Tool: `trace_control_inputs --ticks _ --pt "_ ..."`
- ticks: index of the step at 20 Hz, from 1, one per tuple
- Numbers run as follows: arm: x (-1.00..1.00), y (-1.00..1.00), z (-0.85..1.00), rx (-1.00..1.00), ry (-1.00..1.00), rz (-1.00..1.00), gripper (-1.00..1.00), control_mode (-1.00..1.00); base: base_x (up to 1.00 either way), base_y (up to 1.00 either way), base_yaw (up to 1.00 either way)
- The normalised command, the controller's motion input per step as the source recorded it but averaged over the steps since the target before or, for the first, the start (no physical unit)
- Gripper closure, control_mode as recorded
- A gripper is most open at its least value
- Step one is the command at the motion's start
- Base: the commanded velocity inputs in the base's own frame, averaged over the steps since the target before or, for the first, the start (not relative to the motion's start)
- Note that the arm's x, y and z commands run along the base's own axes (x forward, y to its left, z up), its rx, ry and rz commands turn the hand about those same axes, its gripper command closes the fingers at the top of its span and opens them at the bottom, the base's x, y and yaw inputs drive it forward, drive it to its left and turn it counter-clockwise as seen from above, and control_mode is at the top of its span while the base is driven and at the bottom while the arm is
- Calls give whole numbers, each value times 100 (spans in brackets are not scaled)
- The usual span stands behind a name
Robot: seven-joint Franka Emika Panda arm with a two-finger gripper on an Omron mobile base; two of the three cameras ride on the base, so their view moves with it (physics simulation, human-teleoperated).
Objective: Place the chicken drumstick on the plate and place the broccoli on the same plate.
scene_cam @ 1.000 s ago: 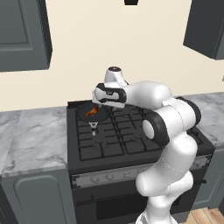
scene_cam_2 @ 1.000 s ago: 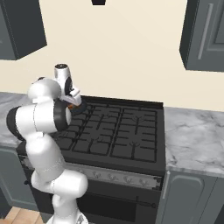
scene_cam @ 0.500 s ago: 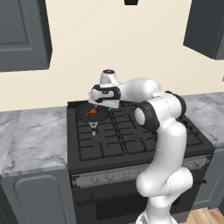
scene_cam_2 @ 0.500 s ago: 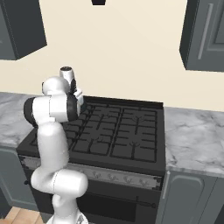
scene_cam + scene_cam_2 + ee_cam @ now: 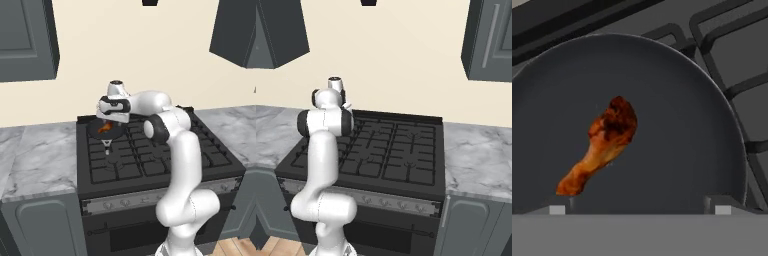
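while the fingers (image 5: 640, 209) stand apart, the chicken drumstick (image 5: 602, 145) lies in a black pan (image 5: 712, 150) on the stove (image 5: 150, 155).

arm: has swung further toward the back-left burner | gripper (image 5: 108, 120): now low over the pan (image 5: 105, 131), jaws wide | elbow: has folded more upright, toward 12 o'clock
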Motion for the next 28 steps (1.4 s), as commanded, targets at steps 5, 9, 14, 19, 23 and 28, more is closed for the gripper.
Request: trace_control_inputs --ticks 5,9,14,19,23,28 --pt "46 17 -28 -5 3 -4 -100 -100 0 0 0" --pt "29 9 -31 -4 1 -4 -100 -100 0 0 0" --pt "10 0 -37 0 0 -3 -100 -100 0 0 0" --pt "0 -3 -48 0 0 -5 -100 -100 0 0 0" --pt "0 -3 -55 0 0 -7 100 -100 0 0 0" --pt "-13 -28 -62 4 -3 -9 100 -100 0 0 0"
